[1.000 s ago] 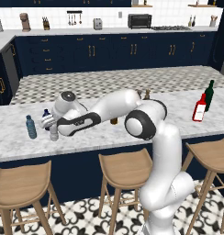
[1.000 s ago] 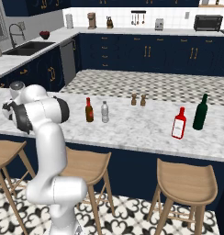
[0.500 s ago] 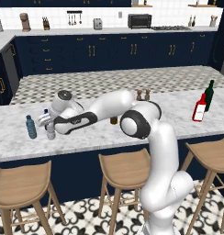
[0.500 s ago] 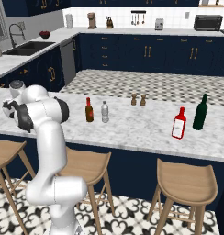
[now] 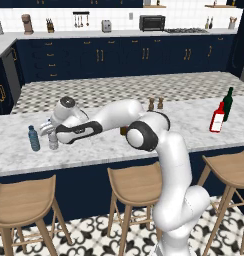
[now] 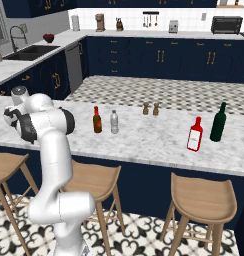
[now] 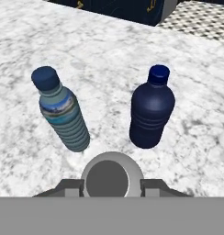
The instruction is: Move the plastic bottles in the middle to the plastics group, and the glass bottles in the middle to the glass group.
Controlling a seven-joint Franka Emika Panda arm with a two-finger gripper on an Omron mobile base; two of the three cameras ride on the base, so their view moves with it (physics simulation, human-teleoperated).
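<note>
Marble island counter [image 5: 119, 145] fronts navy cabinets [image 5: 119, 55]; hand [image 7: 112, 186] pinches a clear bottle [image 7: 112, 176].

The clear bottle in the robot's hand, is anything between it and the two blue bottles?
No. In the hand view the clear bottle sits between the gripper fingertips, and only bare marble lies between it and the teal-blue bottle and dark navy bottle.
</note>
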